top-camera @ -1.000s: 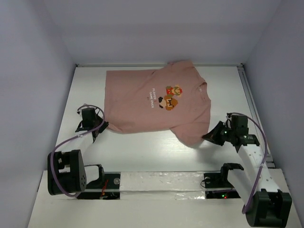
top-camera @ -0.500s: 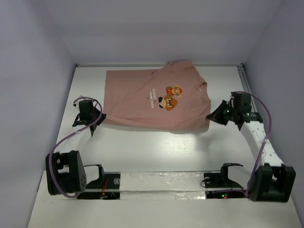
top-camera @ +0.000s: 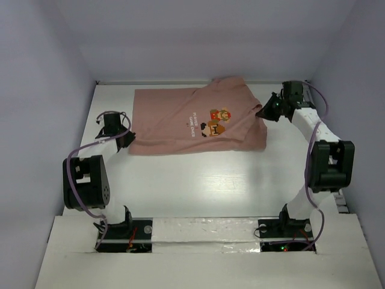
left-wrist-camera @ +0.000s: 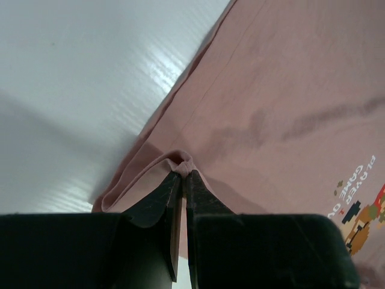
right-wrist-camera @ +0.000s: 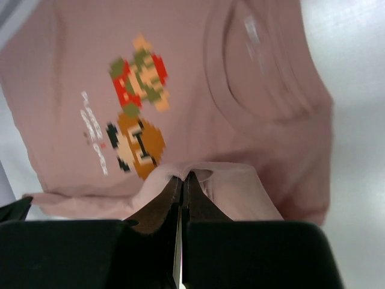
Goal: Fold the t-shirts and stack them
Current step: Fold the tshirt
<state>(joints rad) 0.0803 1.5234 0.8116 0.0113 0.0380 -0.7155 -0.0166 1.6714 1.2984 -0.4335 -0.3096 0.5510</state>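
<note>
**Both grippers pinched shut on one pink t-shirt**

The left gripper (top-camera: 127, 139) has its two fingers pressed together on a small raised pleat of cloth. The pleat is at the edge of the dusty salmon-pink, short-sleeved cotton t-shirt (top-camera: 174, 120). In the left wrist view the dark fingertips of this gripper (left-wrist-camera: 183, 173) meet with only that thin ridge of fabric between them. The t-shirt (left-wrist-camera: 271, 90) spreads away ahead of the tips and to their right. The bare white counter (left-wrist-camera: 72, 60) lies ahead to their left.

The right gripper (top-camera: 261, 112) is likewise closed tight, pinching a fold of the same garment. In its wrist view a doubled-over flap of pink cloth bunches around the gripper tips (right-wrist-camera: 182, 177) and is held over the t-shirt's (right-wrist-camera: 198, 36) own front. Just beyond the tips sits the colourful pixel-figure print (right-wrist-camera: 138, 108), with a line of small white text (right-wrist-camera: 95, 132) to its left. The ribbed collar (right-wrist-camera: 258, 90) is farther ahead and to the right.

From above, the t-shirt lies partly on the white counter (top-camera: 198, 186), its near side lifted and being folded toward the back, stretched between the two grippers, one at each of its ends.

Count: one t-shirt, two grippers both gripping it, and two pixel figures in the print.
</note>
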